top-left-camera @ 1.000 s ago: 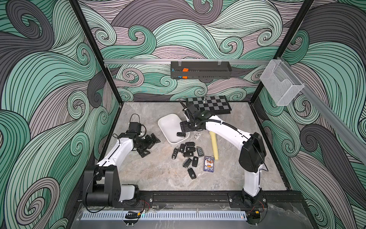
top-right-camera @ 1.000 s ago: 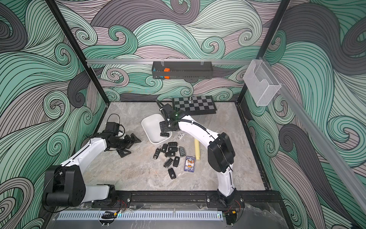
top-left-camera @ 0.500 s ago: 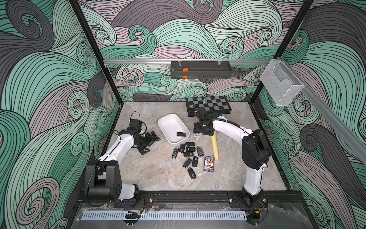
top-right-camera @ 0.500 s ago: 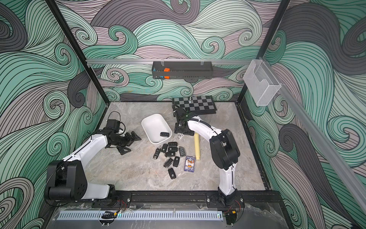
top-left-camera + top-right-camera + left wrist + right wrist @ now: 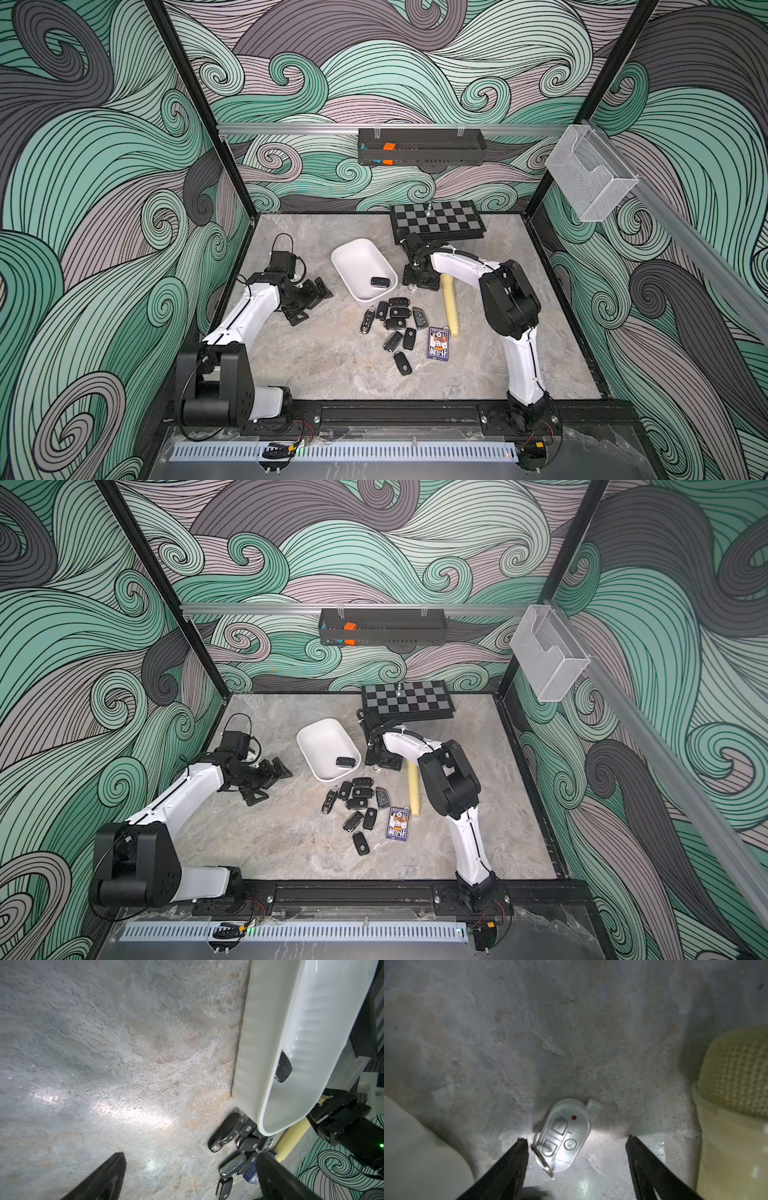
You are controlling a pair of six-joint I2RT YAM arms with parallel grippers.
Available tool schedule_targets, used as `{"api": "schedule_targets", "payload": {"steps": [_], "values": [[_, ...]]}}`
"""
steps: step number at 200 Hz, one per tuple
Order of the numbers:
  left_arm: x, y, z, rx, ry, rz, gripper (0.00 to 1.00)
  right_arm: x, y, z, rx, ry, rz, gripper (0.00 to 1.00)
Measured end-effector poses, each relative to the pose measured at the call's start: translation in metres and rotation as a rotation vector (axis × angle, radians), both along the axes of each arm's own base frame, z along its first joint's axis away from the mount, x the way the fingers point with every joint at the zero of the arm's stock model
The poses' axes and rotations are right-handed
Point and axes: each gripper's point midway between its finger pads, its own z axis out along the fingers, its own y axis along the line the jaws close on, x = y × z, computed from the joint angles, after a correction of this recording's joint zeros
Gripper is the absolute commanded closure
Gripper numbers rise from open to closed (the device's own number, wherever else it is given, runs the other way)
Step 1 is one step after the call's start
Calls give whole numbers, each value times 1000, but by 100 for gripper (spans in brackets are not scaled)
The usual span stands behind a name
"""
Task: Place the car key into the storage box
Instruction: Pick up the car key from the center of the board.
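Observation:
The white storage box [image 5: 353, 259] [image 5: 320, 737] lies mid-table with one black car key [image 5: 382, 282] [image 5: 347, 763] inside; the left wrist view shows that key [image 5: 283, 1068] against the box wall [image 5: 259, 1064]. Several more black car keys [image 5: 395, 320] [image 5: 228, 1132] are piled just in front of the box. My right gripper [image 5: 419, 283] [image 5: 577, 1139] is low over the table right of the box, open, with a silver key fob [image 5: 564, 1136] lying between its fingers, untouched. My left gripper [image 5: 309, 297] [image 5: 191, 1156] stands open and empty left of the box.
A yellow cylinder [image 5: 450, 305] [image 5: 733, 1105] lies close beside the right gripper. A card pack [image 5: 438, 343] sits by the key pile. A chessboard [image 5: 436, 218] is at the back. A black tray [image 5: 419, 147] and a wire-mesh basket [image 5: 590, 178] hang on the walls.
My right gripper left the box, where a black key now lies, moved right and came down over the silver fob, its jaws narrowing. The left arm has hardly moved.

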Motion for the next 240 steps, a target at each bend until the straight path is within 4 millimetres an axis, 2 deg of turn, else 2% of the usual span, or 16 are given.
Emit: {"api": "schedule_targets", "payload": {"steps": [29,54,85,142,180,213,240], "values": [[0,0,0,3,-1,-3,1,6,7,2,-8,-16,4,29],[1,2,0,6,-3,1,1,9,13,-7,-24,-14,10,33],[1,4,0,8,-3,5,1,6,13,-9,-42,-11,6,39],[1,9,-2,5,-7,27,1,5,9,-9,-53,-12,-25,55],[17,12,-7,-3,-20,56,1,4,8,-10,-54,-12,-39,62],[45,13,-8,-11,-62,83,1,3,5,-9,-61,-15,-23,69],[63,13,-3,-28,-106,104,1,0,2,-8,-77,-10,19,70]]}}
